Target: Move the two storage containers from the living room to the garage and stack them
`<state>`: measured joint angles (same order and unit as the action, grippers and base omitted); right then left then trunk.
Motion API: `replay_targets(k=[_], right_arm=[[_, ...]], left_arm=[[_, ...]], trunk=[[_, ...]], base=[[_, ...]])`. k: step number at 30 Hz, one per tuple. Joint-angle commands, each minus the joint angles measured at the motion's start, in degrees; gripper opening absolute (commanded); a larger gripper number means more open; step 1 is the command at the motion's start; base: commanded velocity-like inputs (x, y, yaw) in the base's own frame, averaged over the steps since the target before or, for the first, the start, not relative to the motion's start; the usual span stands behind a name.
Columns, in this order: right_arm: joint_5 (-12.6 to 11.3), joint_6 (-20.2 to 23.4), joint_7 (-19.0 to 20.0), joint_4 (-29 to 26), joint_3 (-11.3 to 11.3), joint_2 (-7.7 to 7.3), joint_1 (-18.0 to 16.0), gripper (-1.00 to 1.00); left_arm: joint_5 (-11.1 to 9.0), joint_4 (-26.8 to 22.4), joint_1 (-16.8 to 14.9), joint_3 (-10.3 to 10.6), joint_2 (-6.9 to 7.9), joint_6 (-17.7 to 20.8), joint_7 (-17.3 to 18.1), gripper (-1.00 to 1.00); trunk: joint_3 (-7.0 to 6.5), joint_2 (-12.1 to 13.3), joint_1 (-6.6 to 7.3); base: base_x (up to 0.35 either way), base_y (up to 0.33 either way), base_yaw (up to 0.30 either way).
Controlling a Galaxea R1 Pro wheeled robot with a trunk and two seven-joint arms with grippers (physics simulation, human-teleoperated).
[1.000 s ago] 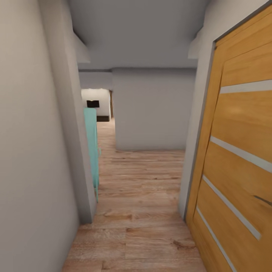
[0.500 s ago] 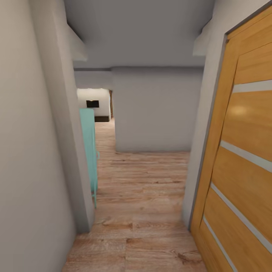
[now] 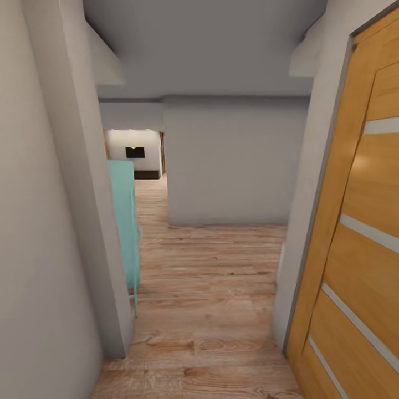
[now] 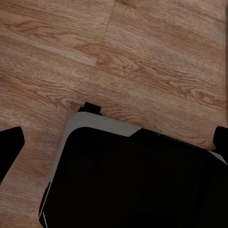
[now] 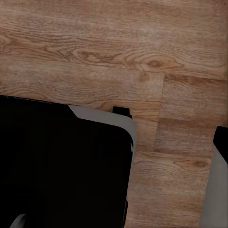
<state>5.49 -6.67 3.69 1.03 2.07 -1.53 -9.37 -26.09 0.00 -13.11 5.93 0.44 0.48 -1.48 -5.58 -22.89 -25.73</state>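
The two storage containers are out of view; I am in a narrow hallway with light wood-plank flooring [image 3: 210, 288]. In the left wrist view my left gripper [image 4: 115, 142] is open, one dark fingertip [image 4: 9, 147] at each side edge, hanging over my dark base [image 4: 133, 180] and the planks with nothing held. In the right wrist view my right gripper [image 5: 115, 142] looks equally spread, with one fingertip [image 5: 221, 140] showing at the edge and the other lost against my dark base [image 5: 61, 161].
A grey wall corner [image 3: 105, 266] stands close on the left with a teal piece of furniture [image 3: 124, 221] behind it. A wooden door with pale stripes [image 3: 360, 249] is close on the right. A grey wall [image 3: 233, 166] blocks straight ahead; a passage [image 3: 149, 188] runs past its left.
The whole head view has shifted: the camera moved forward down the hallway. The door and the left wall slid outward, and the teal furniture came closer.
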Motion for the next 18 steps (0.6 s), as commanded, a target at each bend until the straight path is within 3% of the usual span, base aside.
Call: replay_targets(k=[1,18], right_arm=[[0.4,-0.3,0.0,0.1,0.1,-0.01,0.0,1.0],[0.4,-0.3,0.0,0.1,-0.2,0.04,0.0,1.0]], left_arm=[[-0.5,0.0,0.0,0.5,0.0,0.1,-0.2,1.0],[-0.4,-0.1,0.0,0.6,-0.1,0.0,-0.2,1.0]], trunk=[[0.02,0.0,-0.05],[0.02,0.0,-0.05]], base=[[0.325,0.0,0.0],[0.324,-0.028,0.0]])
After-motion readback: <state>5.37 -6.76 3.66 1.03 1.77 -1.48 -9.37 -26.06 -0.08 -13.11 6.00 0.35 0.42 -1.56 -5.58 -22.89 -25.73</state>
